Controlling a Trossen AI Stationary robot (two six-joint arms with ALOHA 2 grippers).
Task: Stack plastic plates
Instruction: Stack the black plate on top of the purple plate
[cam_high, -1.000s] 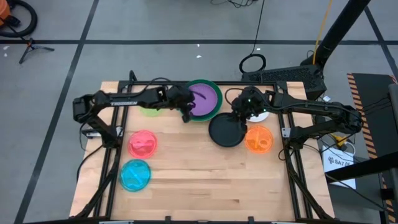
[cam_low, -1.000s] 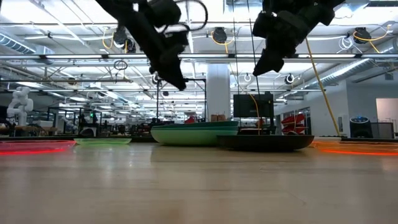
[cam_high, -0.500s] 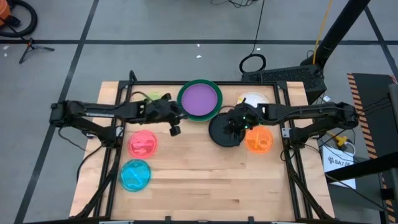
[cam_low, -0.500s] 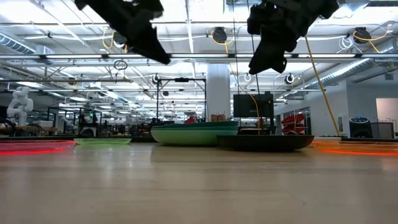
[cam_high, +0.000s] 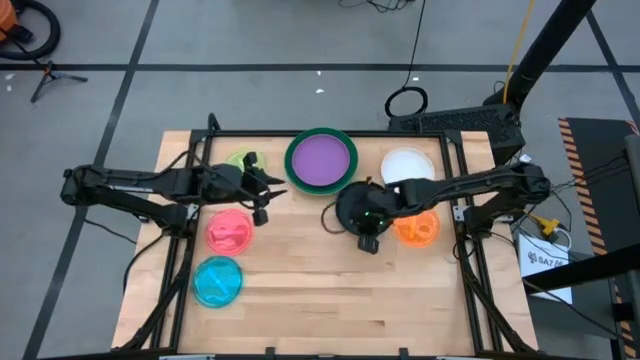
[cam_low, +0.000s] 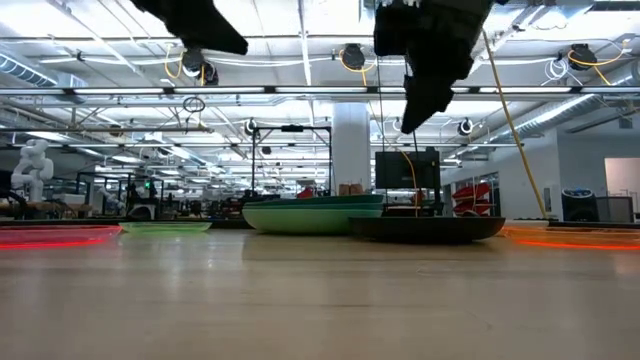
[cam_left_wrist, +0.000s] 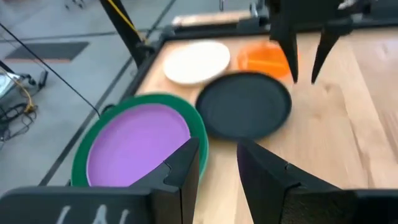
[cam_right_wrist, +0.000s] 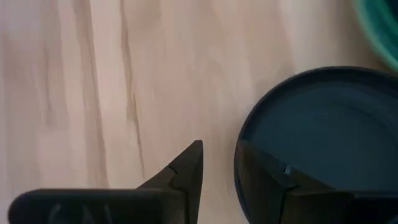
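Left arm's pulled back off the purple plate (cam_high: 322, 160); right gripper (cam_high: 367, 243) has slid over the black plate's (cam_high: 352, 206) near edge.
Both jaws are hanging slightly spread, pinching nothing, left gripper (cam_high: 262, 196) hovering above the desk (cam_high: 320, 290).

Both arms raised, fingers (cam_left_wrist: 186, 163) slightly apart.

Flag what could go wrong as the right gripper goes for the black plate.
1. The right gripper, open, hangs over the black plate's rim; a shallow rim could slip out of the fingers.
2. The orange plate sits close beside the black one, so it may get nudged.
3. The left gripper, open, waits near the purple plate; the arms could crowd there.
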